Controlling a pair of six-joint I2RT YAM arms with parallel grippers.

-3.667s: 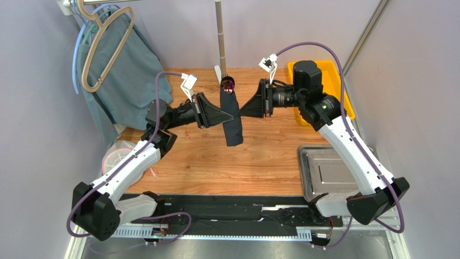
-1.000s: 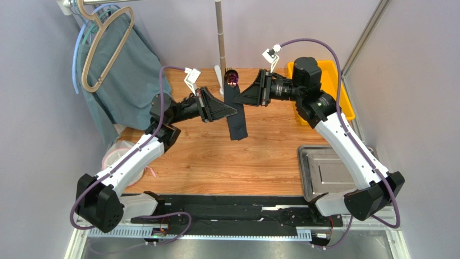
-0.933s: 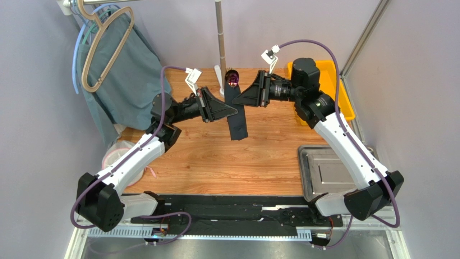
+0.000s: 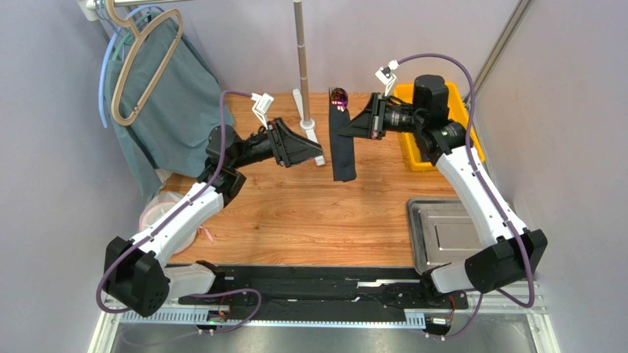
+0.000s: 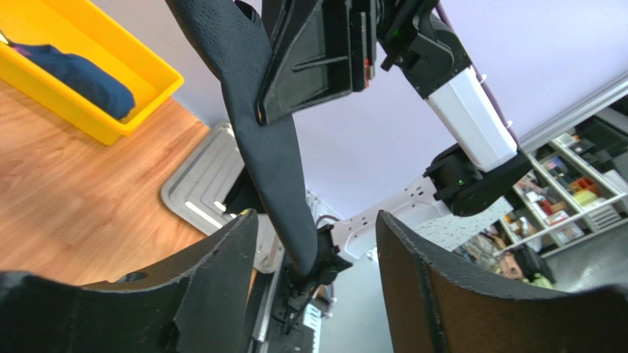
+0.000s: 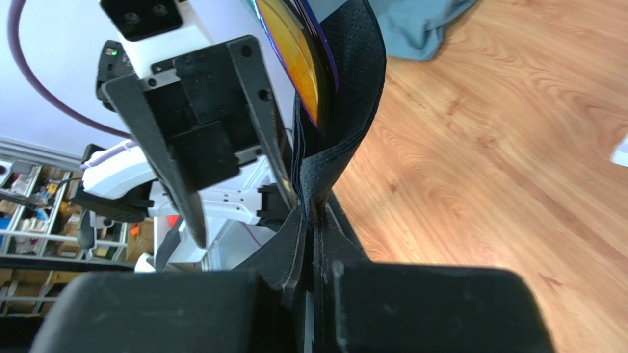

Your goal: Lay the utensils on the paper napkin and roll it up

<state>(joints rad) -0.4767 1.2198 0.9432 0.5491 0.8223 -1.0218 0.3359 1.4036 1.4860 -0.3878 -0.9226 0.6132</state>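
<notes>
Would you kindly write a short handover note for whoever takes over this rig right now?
Left gripper: open, beside the roll, not holding it.
Right gripper: shut on the paper napkin, which hangs rolled above the table.
Utensils: wrapped inside, iridescent tips showing at the top.
Done: utensils loaded, napkin rolled.
Left: setting the roll down, likely in the yellow bin, which holds a dark blue bundle.
</notes>
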